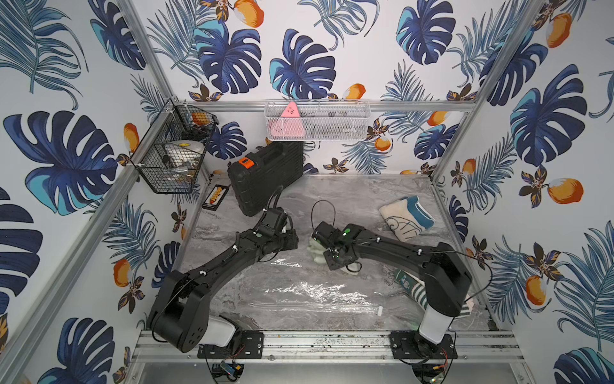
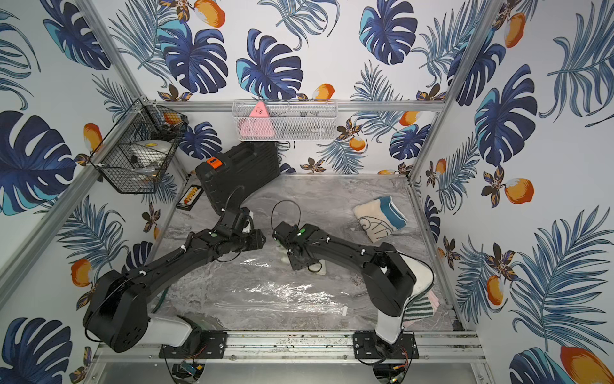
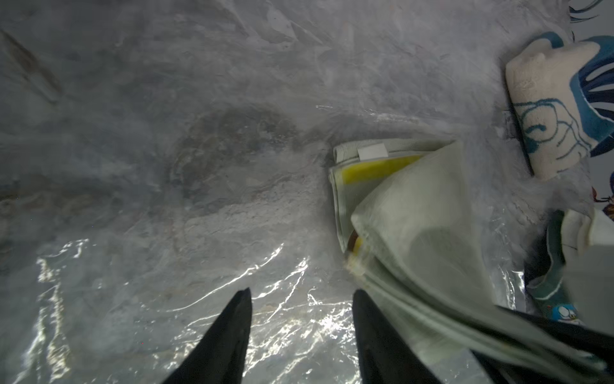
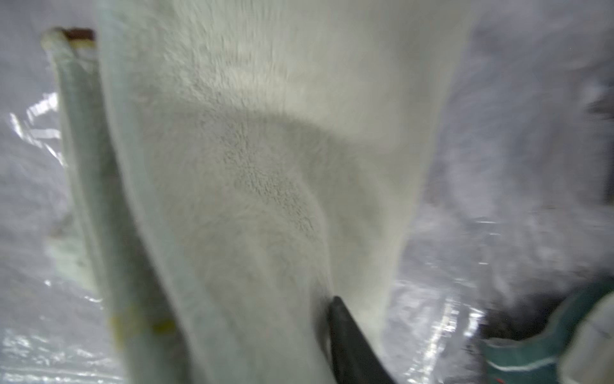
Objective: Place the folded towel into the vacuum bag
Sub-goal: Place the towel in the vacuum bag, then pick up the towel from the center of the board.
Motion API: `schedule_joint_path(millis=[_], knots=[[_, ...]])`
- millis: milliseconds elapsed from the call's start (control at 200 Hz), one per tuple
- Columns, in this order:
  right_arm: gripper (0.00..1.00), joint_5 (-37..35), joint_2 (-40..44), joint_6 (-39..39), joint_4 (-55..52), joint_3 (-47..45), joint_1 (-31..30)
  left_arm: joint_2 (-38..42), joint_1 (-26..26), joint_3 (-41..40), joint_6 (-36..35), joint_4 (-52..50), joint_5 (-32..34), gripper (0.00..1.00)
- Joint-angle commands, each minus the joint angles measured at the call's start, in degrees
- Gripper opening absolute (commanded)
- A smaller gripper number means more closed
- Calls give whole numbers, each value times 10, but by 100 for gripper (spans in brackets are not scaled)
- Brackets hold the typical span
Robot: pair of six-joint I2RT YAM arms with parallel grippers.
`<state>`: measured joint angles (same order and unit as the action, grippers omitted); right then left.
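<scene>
The left claw [image 3: 300,299] gapes empty above the clear plastic vacuum bag [image 1: 299,292]; whether the right claw [image 4: 292,302] grips the pale-green folded towel [image 3: 415,206] half-lifted over it I cannot tell, so it could slip loose

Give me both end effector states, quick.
Left end effector: open, nothing visible between its fingers.
Right end effector: cannot tell; the pale towel hides one finger.

Leaf-print walls [image 1: 332,50], grey marble tabletop [image 1: 349,192], aluminium frame rails [image 1: 398,105].
</scene>
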<state>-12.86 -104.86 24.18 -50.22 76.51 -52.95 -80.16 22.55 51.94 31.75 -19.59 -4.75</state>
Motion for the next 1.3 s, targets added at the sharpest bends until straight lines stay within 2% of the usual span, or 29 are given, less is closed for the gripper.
schedule_joint_path(millis=[0,55,115,260,425,555,671,791,941,1046,1136,1181,1231,1261,1291], knots=[[67,145,-12,-19,60,-22,-6,18,-5,-11,19,-28,-4,54],[75,180,13,-24,69,-33,-4,27,-5,-18,22,-35,-17,55],[79,198,51,-28,68,-43,3,34,-4,-22,22,-44,-40,56],[81,246,119,-27,61,-72,33,51,18,-39,36,-38,-83,59],[78,269,173,46,63,-101,110,35,97,-41,63,-7,-97,60],[76,206,192,107,43,-141,139,3,137,-68,138,75,-148,60],[76,211,207,129,69,-175,153,-24,174,-74,176,116,-157,63],[76,186,195,132,87,-182,180,-56,194,-71,192,146,-154,63],[76,193,154,129,111,-184,192,-94,195,-52,180,150,-134,60],[75,195,139,132,125,-193,192,-103,195,-32,167,143,-122,49],[75,195,136,137,135,-208,194,-92,195,-22,153,144,-114,20],[75,197,136,138,138,-214,196,-85,195,-17,140,148,-117,10],[76,215,140,136,145,-220,197,-77,195,-11,120,149,-126,3],[76,228,145,130,149,-223,217,-74,195,-6,97,149,-130,0],[77,241,149,126,151,-224,224,-70,195,1,72,149,-138,0]])
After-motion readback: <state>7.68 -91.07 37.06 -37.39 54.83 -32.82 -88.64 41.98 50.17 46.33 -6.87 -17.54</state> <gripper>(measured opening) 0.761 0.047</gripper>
